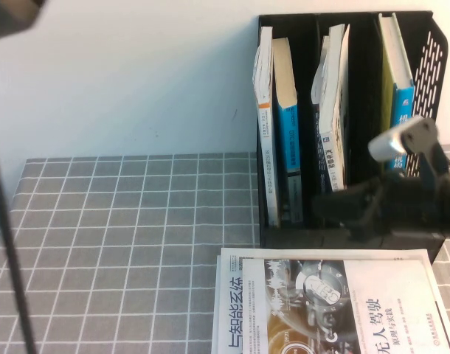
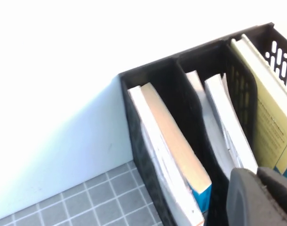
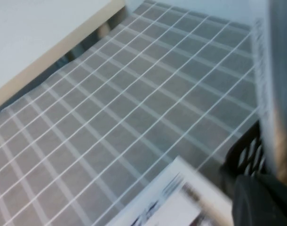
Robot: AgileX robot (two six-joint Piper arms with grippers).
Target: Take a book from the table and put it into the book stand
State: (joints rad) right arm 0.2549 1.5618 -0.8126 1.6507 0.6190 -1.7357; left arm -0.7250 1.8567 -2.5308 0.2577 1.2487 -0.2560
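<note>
Book: you'll find the book (image 1: pixel 336 306) lying flat, cover up, on the checked worktop (image 1: pixel 122 236) at about 5 o'clock in the high view, just in front of the book stand (image 1: pixel 424 44).
Stand: at 2 o'clock, three compartments, each already holding upright books; the gaps are narrow.
Right pincer (image 1: pixel 339 206): hovering between stand front and book; its jaws are shut, holding nothing.
Left pincer (image 2: pixel 261 197): raised, looking at the stand's top; shut and empty too.
Handling: likely a thin, glossy softcover, light, floppy, slippery. Take it at the spine edge (image 1: pixel 229 310), where it is stiffest.
</note>
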